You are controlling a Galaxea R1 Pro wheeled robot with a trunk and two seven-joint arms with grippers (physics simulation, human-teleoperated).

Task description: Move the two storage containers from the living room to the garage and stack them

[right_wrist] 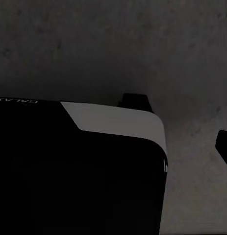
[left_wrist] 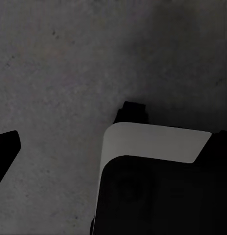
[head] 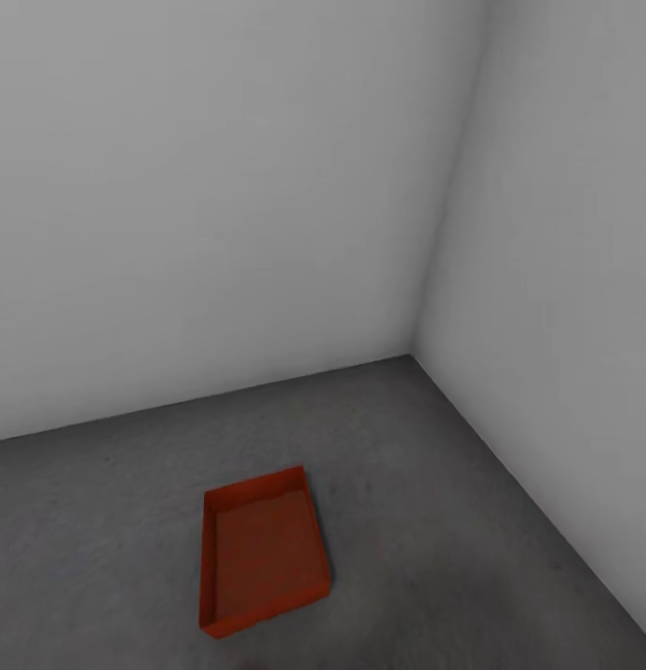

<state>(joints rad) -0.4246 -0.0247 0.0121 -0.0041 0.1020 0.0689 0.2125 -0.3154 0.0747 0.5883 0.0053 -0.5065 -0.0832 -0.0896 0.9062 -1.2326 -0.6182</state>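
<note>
Head view: one orange-red shallow open-top tray (head: 263,552) lay on the dark grey concrete floor (head: 453,521) near the corner.
Second tray still to fetch and stack, judging by this; neither claw's state could be told.

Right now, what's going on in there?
One orange-red storage container sits open side up on the dark grey concrete floor, near the corner of two pale grey walls. Nothing is stacked on it and nothing is holding it. Both wrist cameras look down at concrete and the robot's own base.

Two plain grey walls (head: 221,186), one corner.
</note>
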